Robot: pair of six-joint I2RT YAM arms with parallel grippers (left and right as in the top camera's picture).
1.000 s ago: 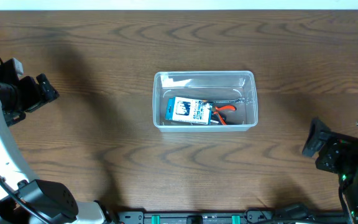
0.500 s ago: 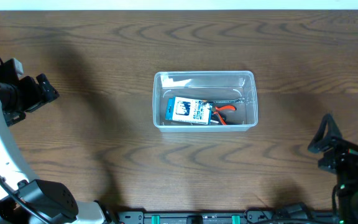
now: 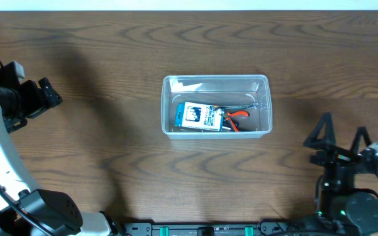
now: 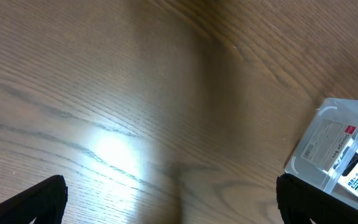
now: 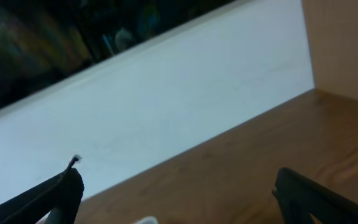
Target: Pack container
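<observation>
**Both arms stood at the worktop's sides, with the filled bin at its centre.**

The left arm's tool [image 3: 51, 95] hung by the left edge of the brown wood-grain worktop [image 3: 110, 151], pointing inward. Its black fingers [image 4: 42, 196] were spread wide with nothing between them. The right arm's tool [image 3: 342, 134] stood by the near right corner, tipped up so that its camera faced a white wall [image 5: 185, 106], its fingers likewise wide apart and empty. The clear rectangular plastic container [image 3: 215, 88] sat at the worktop's centre, holding a blue-and-white box [image 3: 201, 117] and red-handled pliers [image 3: 238, 117] just beside it. Print on the box and on a white label [image 4: 328, 140] was too small to read.
</observation>
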